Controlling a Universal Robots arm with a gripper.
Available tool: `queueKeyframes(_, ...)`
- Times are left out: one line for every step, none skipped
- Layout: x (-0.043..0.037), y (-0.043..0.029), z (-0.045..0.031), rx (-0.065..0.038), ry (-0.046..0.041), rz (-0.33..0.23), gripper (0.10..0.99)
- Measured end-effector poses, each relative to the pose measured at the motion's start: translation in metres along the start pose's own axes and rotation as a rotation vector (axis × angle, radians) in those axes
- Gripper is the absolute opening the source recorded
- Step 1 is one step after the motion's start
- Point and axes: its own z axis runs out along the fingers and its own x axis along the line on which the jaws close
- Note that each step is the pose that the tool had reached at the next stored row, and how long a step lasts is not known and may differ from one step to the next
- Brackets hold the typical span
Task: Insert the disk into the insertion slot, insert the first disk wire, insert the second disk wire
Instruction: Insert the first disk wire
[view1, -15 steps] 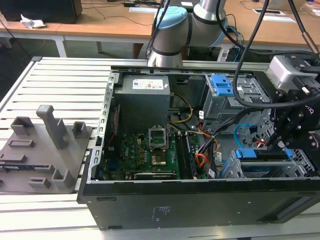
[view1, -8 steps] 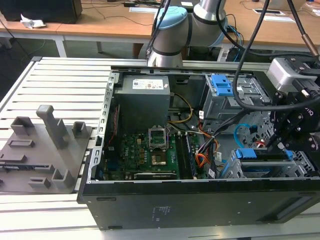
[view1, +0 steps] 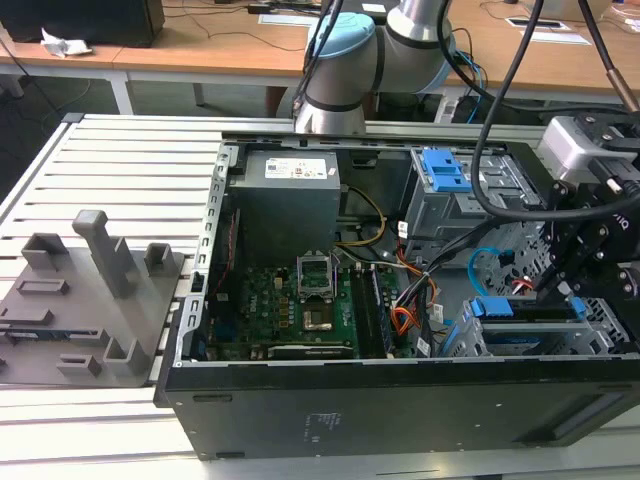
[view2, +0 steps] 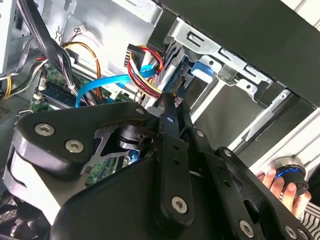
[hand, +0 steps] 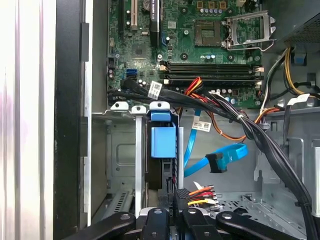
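Your flat silver disk in its bright blue plastic carrier (hand: 162, 142) is already seated on edge in the low silver-grey metal insertion slot (hand: 118, 160), at the front corner of the open black computer case (view1: 400, 400). In the exterior view that corner is toward the exterior view's right, with the blue frame (view1: 520, 308) showing just beside the black pincer (view1: 552, 285).

In the first wrist view your pincer (hand: 176, 212) sits right at the exposed end of the disk. Its fingers are drawn narrow around a small black plug with red, yellow and orange wires (hand: 182, 196). The plug is touching or nearly touching the disk's end, and you cannot tell whether it is pushed home. In the second wrist view the fingertips (view2: 171, 102) meet just short of the blue carrier (view2: 200, 70).

A flat blue ribbon cable with a black end (hand: 225, 157) hangs free beside the slot, apart from the pincer. The green motherboard (hand: 200, 45) lies beyond it. The case rests on the slatted aluminium counter (view1: 120, 160).
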Motion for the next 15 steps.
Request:
queueKeyframes(-0.0002,-0.0005,0.0003,0.000,-0.0006,0.000,0.169)
queueKeyframes(-0.0003,-0.0012,0.0014,0.000,-0.0023,0.000,0.169)
queueKeyframes(-0.0003,-0.0014,0.0023,0.000,-0.0034,0.000,0.169)
queueKeyframes(-0.0002,-0.0015,0.0031,0.000,-0.0042,0.000,0.169)
queueKeyframes(-0.0003,-0.0018,0.0044,0.000,-0.0060,0.000,0.169)
queueKeyframes(-0.0002,-0.0020,0.0055,0.000,-0.0077,0.000,0.169)
queueKeyframes(-0.0002,-0.0030,0.0067,0.000,-0.0091,0.000,0.169)
queueKeyframes(-0.0002,-0.0036,0.0073,0.000,-0.0095,0.000,0.169)
queueKeyframes(-0.0001,-0.0041,0.0078,0.000,-0.0099,0.000,0.169)
queueKeyframes(-0.0002,-0.0047,0.0085,0.000,-0.0104,0.000,0.169)
queueKeyframes(-0.0001,-0.0053,0.0093,0.000,-0.0109,0.000,0.169)
queueKeyframes(-0.0001,-0.0060,0.0109,-0.001,-0.0112,0.000,0.169)
queueKeyframes(0.0000,-0.0061,0.0114,-0.001,-0.0113,0.000,0.169)
queueKeyframes(-0.0001,-0.0062,0.0118,-0.001,-0.0119,0.000,0.169)
queueKeyframes(-0.0001,-0.0062,0.0119,-0.001,-0.0118,0.000,0.169)
